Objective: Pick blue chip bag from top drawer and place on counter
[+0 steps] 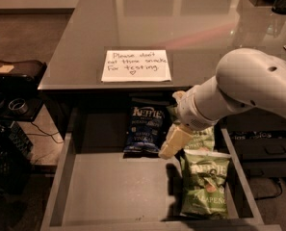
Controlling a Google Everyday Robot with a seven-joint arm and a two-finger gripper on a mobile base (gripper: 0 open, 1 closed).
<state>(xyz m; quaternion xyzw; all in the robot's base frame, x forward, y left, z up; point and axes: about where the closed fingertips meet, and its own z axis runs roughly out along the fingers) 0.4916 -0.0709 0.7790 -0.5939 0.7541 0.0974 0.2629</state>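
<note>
Your end effector (173,141) hangs low over the top drawer (111,189), spread wide open, and the blue chip bag (143,129) lies flat just beside it, opposite the green bags (205,189), its long axis running front to back.

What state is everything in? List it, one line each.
top drawer: pulled open.
blue chip bag: lying at the drawer's back, not lifted.
near green chip bag: lying at the drawer's right front.
far green chip bag: lying behind it, partly hidden.
paper note: flat on the counter.
gripper: over the drawer, at the blue chip bag's right edge.
</note>
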